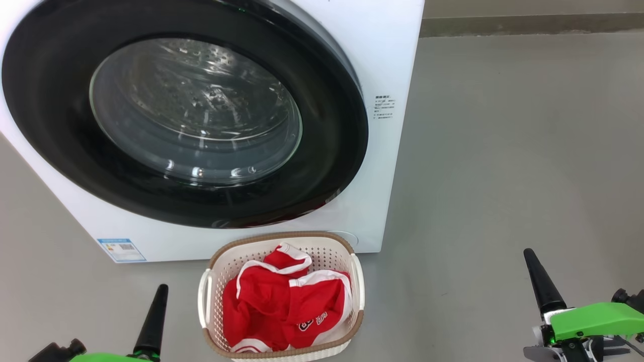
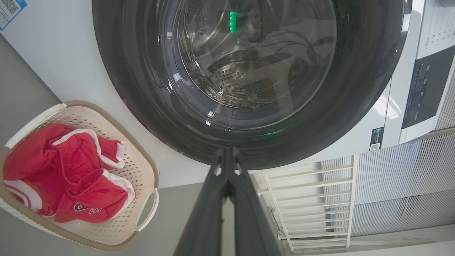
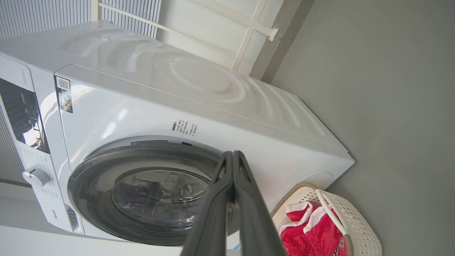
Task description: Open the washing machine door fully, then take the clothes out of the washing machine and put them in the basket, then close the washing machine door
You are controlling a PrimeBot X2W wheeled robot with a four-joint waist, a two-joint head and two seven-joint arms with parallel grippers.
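Seemingly I'm done: red white-trimmed clothes (image 1: pixel 287 306) lie in the cream perforated basket (image 1: pixel 282 236), lower centre; the glossy black-rimmed round door (image 1: pixel 186 110) looks shut; left gripper (image 1: pixel 161 294) and right gripper (image 1: pixel 531 259) are pinched closed, empty.

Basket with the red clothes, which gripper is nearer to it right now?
Left. The left gripper sits just beside the basket, on its left; the right gripper stands well away on its right.

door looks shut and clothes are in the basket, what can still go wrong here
1. The washing machine door may not be latched; the pictures cannot confirm it.
2. The basket sits on the floor close before the robot, so driving forward might knock it and spill the clothes.
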